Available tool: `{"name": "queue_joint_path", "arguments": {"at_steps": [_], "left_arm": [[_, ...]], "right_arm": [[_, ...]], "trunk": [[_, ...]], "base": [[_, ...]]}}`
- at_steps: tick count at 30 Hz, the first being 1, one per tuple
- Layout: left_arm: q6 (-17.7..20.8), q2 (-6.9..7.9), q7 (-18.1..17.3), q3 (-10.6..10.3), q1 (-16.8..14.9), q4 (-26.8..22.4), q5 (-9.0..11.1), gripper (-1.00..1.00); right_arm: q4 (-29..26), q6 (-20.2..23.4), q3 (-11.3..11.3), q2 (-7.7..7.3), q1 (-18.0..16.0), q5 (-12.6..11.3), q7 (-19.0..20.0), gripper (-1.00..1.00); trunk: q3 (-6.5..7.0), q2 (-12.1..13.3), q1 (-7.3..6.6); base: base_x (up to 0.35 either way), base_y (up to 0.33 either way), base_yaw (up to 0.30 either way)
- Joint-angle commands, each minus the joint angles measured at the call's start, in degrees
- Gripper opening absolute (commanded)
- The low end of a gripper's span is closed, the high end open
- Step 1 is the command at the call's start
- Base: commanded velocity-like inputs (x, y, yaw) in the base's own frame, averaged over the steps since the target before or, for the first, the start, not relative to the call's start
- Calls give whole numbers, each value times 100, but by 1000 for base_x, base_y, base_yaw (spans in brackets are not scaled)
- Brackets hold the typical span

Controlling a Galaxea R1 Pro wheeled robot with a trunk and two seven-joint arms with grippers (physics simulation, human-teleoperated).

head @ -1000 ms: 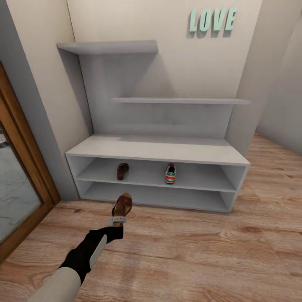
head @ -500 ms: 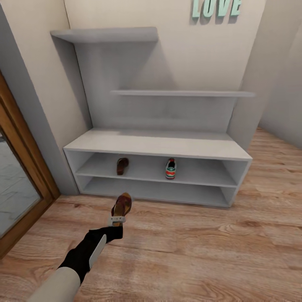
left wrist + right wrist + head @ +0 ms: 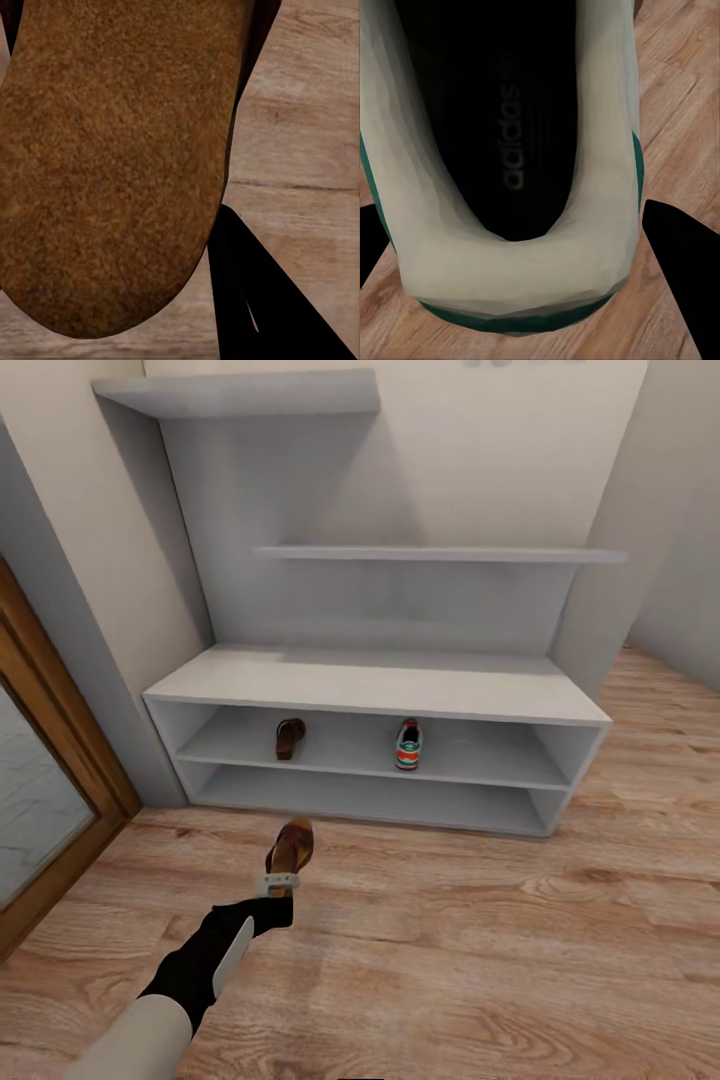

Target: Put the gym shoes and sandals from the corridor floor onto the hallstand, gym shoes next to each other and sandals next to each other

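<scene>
Now hallstand [image 3: 380,695] mid tier holds sandal [image 3: 289,738], gym shoe [image 3: 407,745] — L gripper [image 3: 279,882] clamps 2nd sandal [image 3: 291,849]; R grips 2nd gym shoe.

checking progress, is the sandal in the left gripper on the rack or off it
Off it. The left gripper holds the sandal above the floor, short of the rack; another sandal sits inside.

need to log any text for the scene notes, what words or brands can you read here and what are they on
"adidas" on the dark insole inside the gym shoe held at the right gripper, seen in the right wrist view.
Pale green wall letters above the hallstand are cut off at the head view's top edge: not readable.
No text shows on the held sandal, nor on the sandal or sneaker on the rack; any marks there are too small to tell.
</scene>
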Motion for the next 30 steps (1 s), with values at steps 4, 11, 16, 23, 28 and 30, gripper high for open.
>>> {"name": "queue_joint_path", "arguments": {"at_steps": [4, 11, 16, 23, 28, 30], "left_arm": [[33, -2, 0, -6, -11, -9, 23, -100], [35, -6, -2, -6, -43, -344, 30, -100], [122, -24, 0, -6, -202, -441, 35, -100], [382, -14, -7, -11, -409, -430, 33, -100], [393, -10, -9, -17, -421, -416, 37, -100], [394, -9, -9, -21, -422, -414, 40, -100]], "right_arm": [[-12, 31, -24, 1, -8, 14, 32, -100], [-23, 43, -11, 6, -8, 31, 32, -100], [-24, 44, -4, 10, -8, 37, 32, -100], [-24, 44, -3, 10, -8, 39, 32, -100], [-22, 44, -2, 10, -8, 39, 32, -100], [-23, 44, -2, 10, -8, 39, 32, -100]], "trunk": [[-94, -8, 9], [-192, -12, 16], [-200, -12, 16], [-201, -12, 16], [-201, -12, 16], [-201, -12, 16]], "base": [[0, 0, 0], [0, 0, 34], [0, 0, 13], [0, 0, 1], [0, 0, 0], [57, 0, 0]]}}
